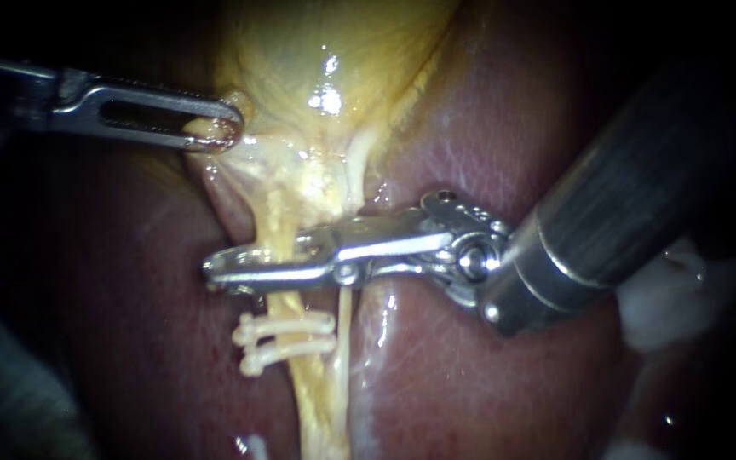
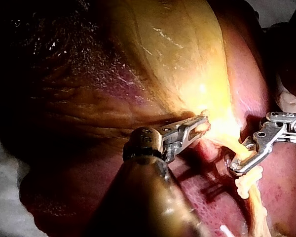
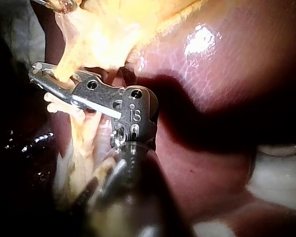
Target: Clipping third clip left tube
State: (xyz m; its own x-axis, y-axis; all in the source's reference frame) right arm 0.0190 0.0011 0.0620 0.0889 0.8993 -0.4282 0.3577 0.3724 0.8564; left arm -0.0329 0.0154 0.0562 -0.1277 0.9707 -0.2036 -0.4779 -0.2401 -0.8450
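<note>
Clipping in progress: right instrument [image 1: 215,268] jaws pinch the left tube [image 1: 276,226], two clips [image 1: 287,334] just beside them. Left instrument [image 1: 225,133] jaws grip gallbladder [image 1: 325,60]. Next, in my judgement: full squeeze, then clean release.

Red-brown liver [image 1: 487,375] fills most of the endoscope view, its wet face catching bright glints under a light that is strongest at the centre. The margins fall into darkness. A white pad [image 1: 675,298] lies at the liver's right edge, and grey cloth [image 1: 10,400] shows dimly at lower left.
</note>
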